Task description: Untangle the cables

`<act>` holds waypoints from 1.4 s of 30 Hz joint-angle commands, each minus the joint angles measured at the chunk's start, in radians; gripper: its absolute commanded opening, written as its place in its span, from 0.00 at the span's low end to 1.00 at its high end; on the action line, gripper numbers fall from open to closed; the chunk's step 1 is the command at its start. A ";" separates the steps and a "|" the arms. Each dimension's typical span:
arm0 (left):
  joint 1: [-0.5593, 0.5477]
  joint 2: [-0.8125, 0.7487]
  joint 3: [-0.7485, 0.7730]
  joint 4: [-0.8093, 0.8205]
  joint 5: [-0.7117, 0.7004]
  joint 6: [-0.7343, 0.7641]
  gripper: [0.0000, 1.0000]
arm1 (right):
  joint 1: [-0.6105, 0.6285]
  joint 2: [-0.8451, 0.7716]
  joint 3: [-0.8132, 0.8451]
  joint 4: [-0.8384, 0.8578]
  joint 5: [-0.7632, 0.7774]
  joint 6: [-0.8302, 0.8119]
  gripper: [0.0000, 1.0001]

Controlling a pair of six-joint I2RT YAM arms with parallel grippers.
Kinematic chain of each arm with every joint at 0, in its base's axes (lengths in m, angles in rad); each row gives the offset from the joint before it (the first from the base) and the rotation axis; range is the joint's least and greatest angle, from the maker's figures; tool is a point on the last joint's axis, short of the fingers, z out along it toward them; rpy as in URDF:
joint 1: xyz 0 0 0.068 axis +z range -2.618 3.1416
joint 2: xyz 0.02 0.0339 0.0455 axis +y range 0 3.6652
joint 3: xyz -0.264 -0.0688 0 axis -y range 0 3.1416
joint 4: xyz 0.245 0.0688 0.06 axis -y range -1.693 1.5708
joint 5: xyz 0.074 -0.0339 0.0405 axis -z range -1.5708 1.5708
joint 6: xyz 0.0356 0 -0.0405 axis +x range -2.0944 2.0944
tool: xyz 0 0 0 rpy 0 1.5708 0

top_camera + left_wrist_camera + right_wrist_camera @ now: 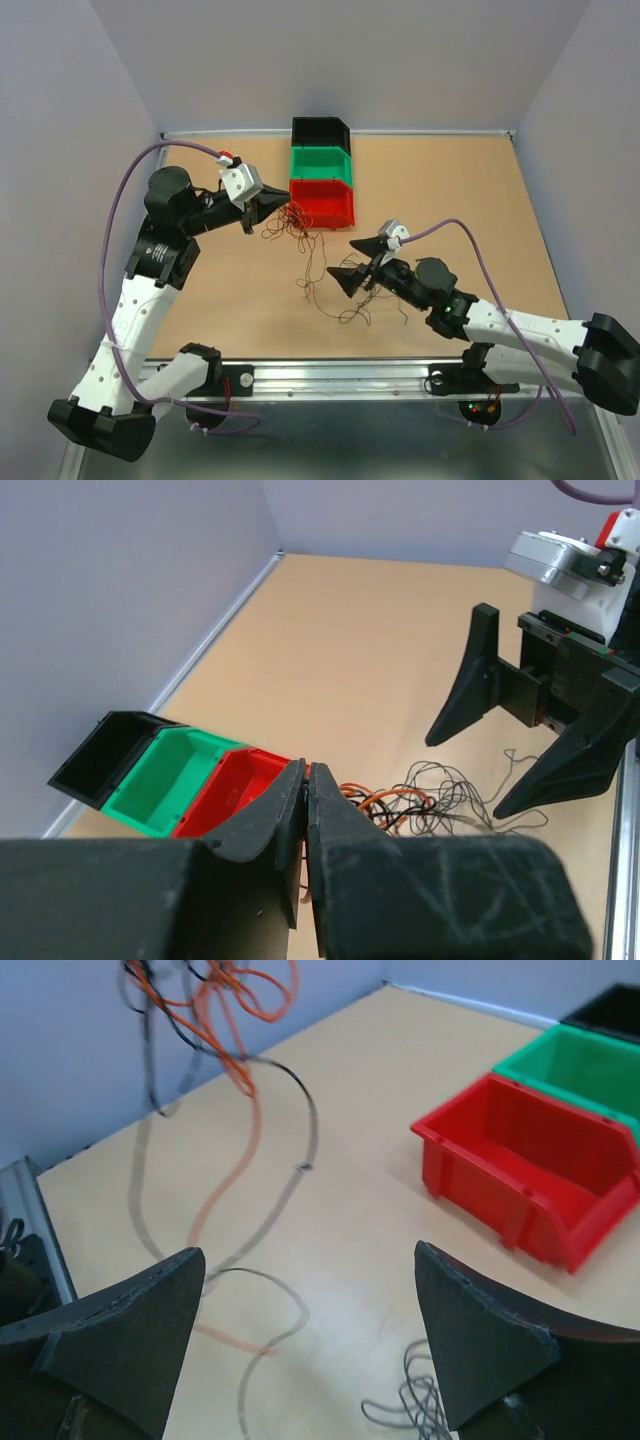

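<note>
The cables form a loose tangle of thin red and dark wires (290,224) in front of the red bin (322,203), with strands trailing down to a dark clump (355,308). My left gripper (272,207) is shut on wires at the tangle's left edge; in the left wrist view its jaws (306,780) pinch a red strand, with the tangle (430,798) just beyond. My right gripper (357,264) is open and empty over the trailing strands. In the right wrist view (305,1290) lifted wires (215,1005) hang at top left and a dark clump (410,1400) lies below.
Black (320,131), green (321,163) and red bins stand in a row at the back centre; they also show in the right wrist view, the red bin (530,1170) closest. The right gripper (505,742) shows open in the left wrist view. Walls close the table on three sides.
</note>
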 commanded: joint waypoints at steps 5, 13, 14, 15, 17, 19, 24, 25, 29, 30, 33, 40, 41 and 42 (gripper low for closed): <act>-0.020 0.014 -0.016 -0.005 0.064 0.038 0.16 | 0.003 0.218 0.261 0.168 -0.228 -0.103 0.93; -0.029 0.010 -0.005 -0.022 0.070 0.039 0.16 | 0.004 0.437 0.467 0.172 -0.196 -0.134 0.88; -0.029 0.008 -0.005 -0.024 0.069 0.039 0.16 | 0.004 0.438 0.482 0.172 -0.191 -0.134 0.81; -0.029 0.005 -0.003 -0.024 0.068 0.039 0.16 | 0.004 0.468 0.501 0.172 -0.183 -0.134 0.70; -0.029 0.004 0.006 -0.030 0.068 0.041 0.16 | 0.004 0.487 0.533 0.174 -0.182 -0.134 0.28; -0.028 0.008 0.033 -0.041 0.046 0.038 0.16 | 0.004 0.493 0.547 0.172 -0.188 -0.120 0.01; -0.031 0.028 0.150 -0.050 -0.013 0.013 0.15 | 0.010 0.433 0.629 0.069 -0.190 -0.074 0.01; -0.031 0.033 0.164 -0.051 -0.011 0.010 0.15 | 0.012 0.425 0.650 0.038 -0.185 -0.065 0.01; -0.031 0.054 0.207 -0.050 -0.036 -0.003 0.12 | 0.015 0.428 0.665 -0.068 -0.093 0.012 0.01; -0.031 0.057 0.219 -0.045 -0.059 -0.013 0.06 | 0.015 0.438 0.639 -0.081 -0.049 0.027 0.01; -0.029 0.079 0.337 -0.018 -0.306 -0.043 0.00 | 0.015 0.554 0.426 0.011 0.062 0.111 0.01; 0.075 0.302 0.961 -0.146 -0.940 -0.126 0.00 | 0.015 0.722 -0.034 0.474 0.246 0.346 0.00; 0.075 0.310 0.974 -0.142 -1.000 -0.126 0.00 | 0.015 0.697 -0.078 0.479 0.254 0.345 0.00; 0.075 0.312 0.971 -0.130 -1.060 -0.117 0.00 | 0.015 0.671 -0.102 0.479 0.278 0.345 0.00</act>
